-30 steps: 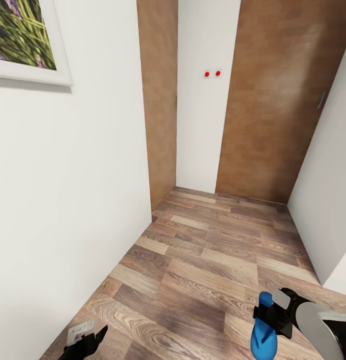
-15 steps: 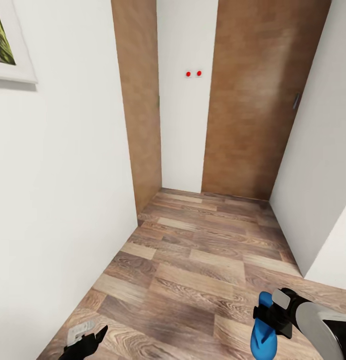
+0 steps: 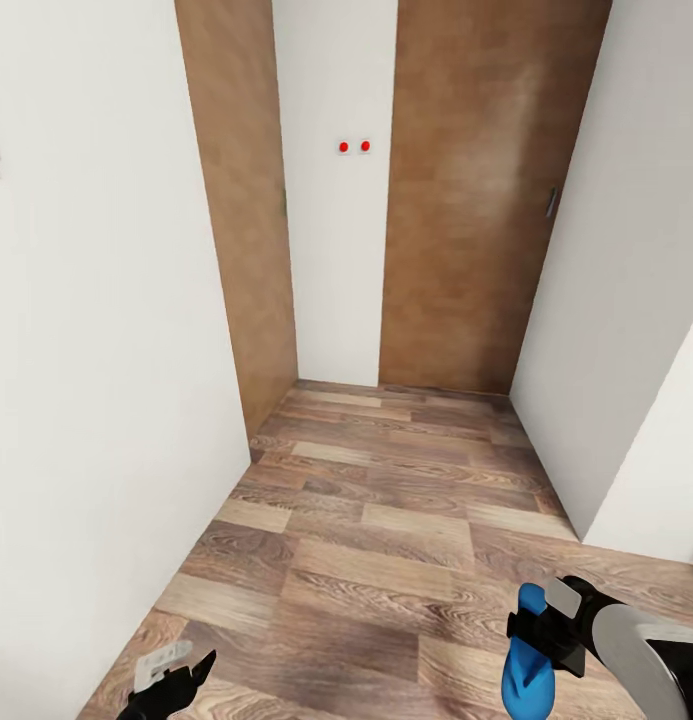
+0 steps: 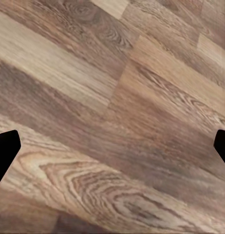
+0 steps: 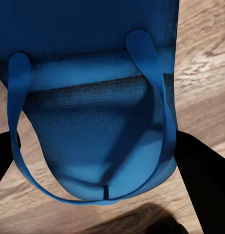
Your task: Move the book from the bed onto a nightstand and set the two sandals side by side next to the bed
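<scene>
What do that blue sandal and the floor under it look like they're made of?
The blue sandal, clamped in the right gripper, looks like matte foam or rubber: its footbed shows fine dimpled texture and its straps are smooth and thin. The floor looks like wood-grain planks, possibly laminate, with a faint sheen.

Right pincer point(image 3: 531, 640) clamped on a blue sandal point(image 3: 526, 665), left pincer point(image 3: 181, 672) low, jaws spread apart

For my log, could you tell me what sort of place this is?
Probably a home hallway: white walls, a wood-plank floor and brown doors. The right gripper holds a sandal.
</scene>
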### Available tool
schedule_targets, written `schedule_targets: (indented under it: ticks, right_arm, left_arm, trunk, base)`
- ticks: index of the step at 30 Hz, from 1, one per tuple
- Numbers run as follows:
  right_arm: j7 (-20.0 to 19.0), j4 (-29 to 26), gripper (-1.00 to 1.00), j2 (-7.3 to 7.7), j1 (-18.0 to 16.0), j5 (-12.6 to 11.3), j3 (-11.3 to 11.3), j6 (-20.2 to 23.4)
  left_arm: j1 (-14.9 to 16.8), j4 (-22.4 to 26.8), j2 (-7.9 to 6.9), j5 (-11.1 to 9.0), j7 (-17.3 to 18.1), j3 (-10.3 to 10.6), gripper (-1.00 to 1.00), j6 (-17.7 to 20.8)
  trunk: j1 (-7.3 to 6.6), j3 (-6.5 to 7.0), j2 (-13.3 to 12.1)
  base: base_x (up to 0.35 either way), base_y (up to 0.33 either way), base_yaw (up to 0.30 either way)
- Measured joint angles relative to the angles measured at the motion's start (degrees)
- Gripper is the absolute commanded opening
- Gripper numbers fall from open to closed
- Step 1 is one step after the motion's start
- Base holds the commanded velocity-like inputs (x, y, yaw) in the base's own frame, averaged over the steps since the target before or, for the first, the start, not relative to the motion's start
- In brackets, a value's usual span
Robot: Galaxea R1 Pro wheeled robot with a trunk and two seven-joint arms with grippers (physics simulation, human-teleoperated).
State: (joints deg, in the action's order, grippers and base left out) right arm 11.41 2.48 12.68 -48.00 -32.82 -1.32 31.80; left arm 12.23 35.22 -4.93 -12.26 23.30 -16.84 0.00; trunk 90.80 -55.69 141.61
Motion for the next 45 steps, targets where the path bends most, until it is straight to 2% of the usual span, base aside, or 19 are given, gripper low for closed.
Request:
schedule_targets:
  ticks: [45]
  right_arm:
    - [-0.01,0.00,-1.00,0.05,0.00,-0.01,0.01,-0.01]
  left_arm:
    - [-0.04,0.00,0.00,0.00,-0.05,0.00,1.00,-0.01]
  trunk:
    - [0.00,0.00,0.00]
  base:
    - [0.117,0.117,-0.192]
